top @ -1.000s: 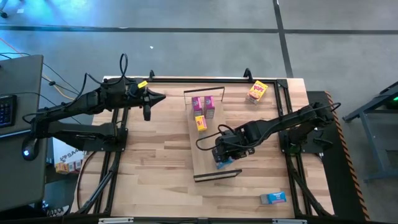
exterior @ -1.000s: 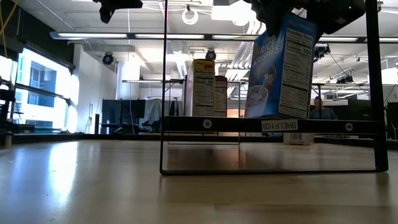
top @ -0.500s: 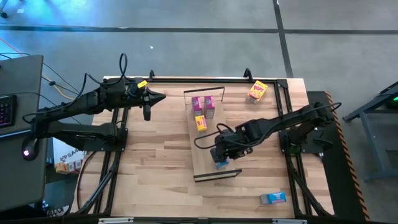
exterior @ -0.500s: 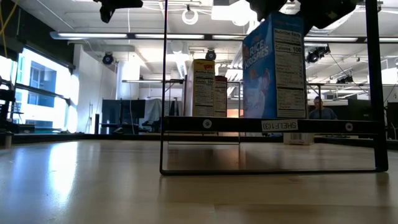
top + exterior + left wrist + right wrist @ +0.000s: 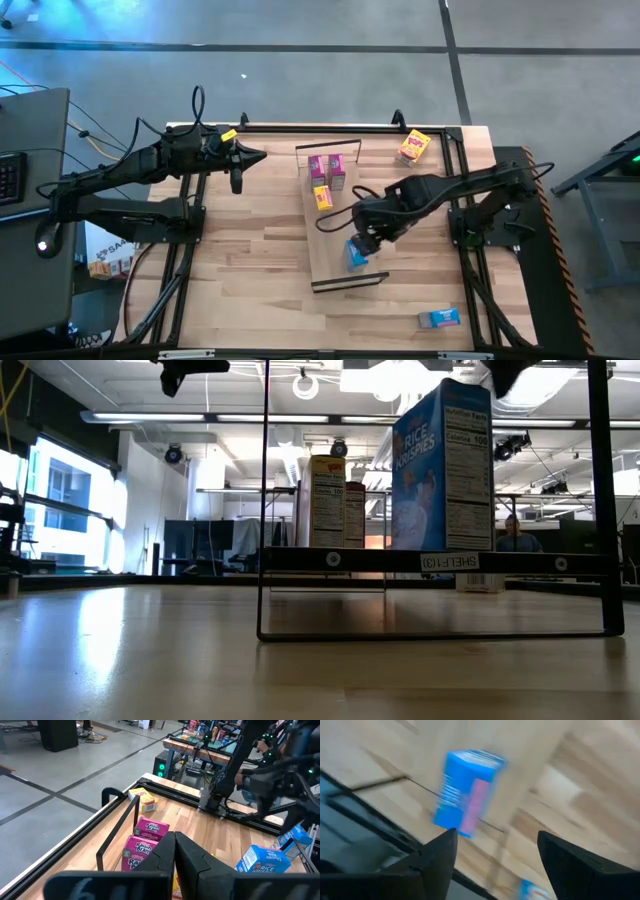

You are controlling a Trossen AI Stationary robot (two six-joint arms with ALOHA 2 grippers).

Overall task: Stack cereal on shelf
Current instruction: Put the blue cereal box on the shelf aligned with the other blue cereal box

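Note:
A light blue cereal box [image 5: 442,465] stands upright on its base near the near end of the shelf [image 5: 333,240], a pale plank with black end frames. My right gripper [image 5: 505,855] hangs open just above the blue box [image 5: 465,792] and clear of it. Two pink boxes [image 5: 327,166] and a yellow one [image 5: 323,197] stand toward the shelf's far end. My left gripper [image 5: 238,170] is shut and empty over the table's far left.
A yellow box [image 5: 414,146] lies on the table at the far right corner. A second blue box [image 5: 440,318] lies near the front right edge. The shelf's black wire end frames [image 5: 265,500] rise above the plank. Bare tabletop spreads left of the shelf.
My right gripper has come off the blue box, risen above it and rolled at the wrist. The box, tilted under the gripper a second ago, now stands upright by itself on the shelf.

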